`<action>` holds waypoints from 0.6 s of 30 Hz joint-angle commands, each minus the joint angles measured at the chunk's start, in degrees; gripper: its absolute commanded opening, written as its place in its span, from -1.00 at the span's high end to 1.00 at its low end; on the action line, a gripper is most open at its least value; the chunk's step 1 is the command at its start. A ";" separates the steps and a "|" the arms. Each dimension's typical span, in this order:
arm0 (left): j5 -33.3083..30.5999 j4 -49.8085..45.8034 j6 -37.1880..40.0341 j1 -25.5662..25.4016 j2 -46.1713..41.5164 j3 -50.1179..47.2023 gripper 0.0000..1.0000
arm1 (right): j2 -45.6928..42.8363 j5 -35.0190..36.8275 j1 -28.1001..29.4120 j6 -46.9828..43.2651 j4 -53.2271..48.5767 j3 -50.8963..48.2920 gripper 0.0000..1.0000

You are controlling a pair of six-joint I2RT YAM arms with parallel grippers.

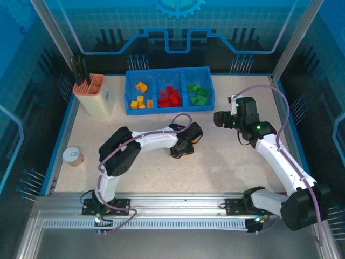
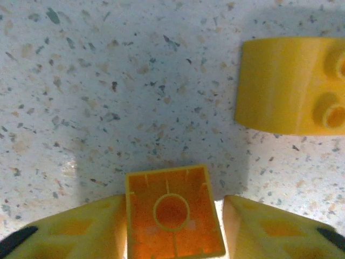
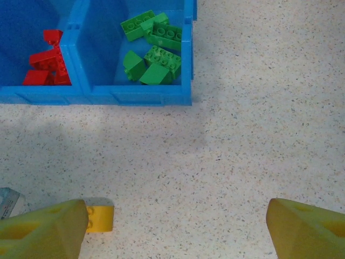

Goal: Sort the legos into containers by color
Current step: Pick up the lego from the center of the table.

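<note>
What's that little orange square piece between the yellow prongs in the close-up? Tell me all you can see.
A small square yellow-orange brick, glossy plastic, its hollow underside facing the camera: one round central tube, thin ribs on the walls. It sits between the left tool's two yellow fingers, which flank it closely; whether they pinch it is unclear. The speckled table lies behind it.
</note>
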 commanded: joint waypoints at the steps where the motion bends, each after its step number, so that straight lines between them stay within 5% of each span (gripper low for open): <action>1: 2.62 -1.65 -0.46 0.36 1.81 1.89 0.15 | -1.45 -0.63 -0.61 0.72 0.56 -1.26 -0.74; 7: 3.60 -4.10 1.93 1.84 0.50 2.48 0.53 | -1.00 -0.36 -1.03 0.44 0.23 -1.63 -0.75; 18: -5.11 -12.32 20.31 16.85 -16.23 8.41 0.57 | 2.92 -2.25 -3.34 1.27 0.10 -2.95 -0.74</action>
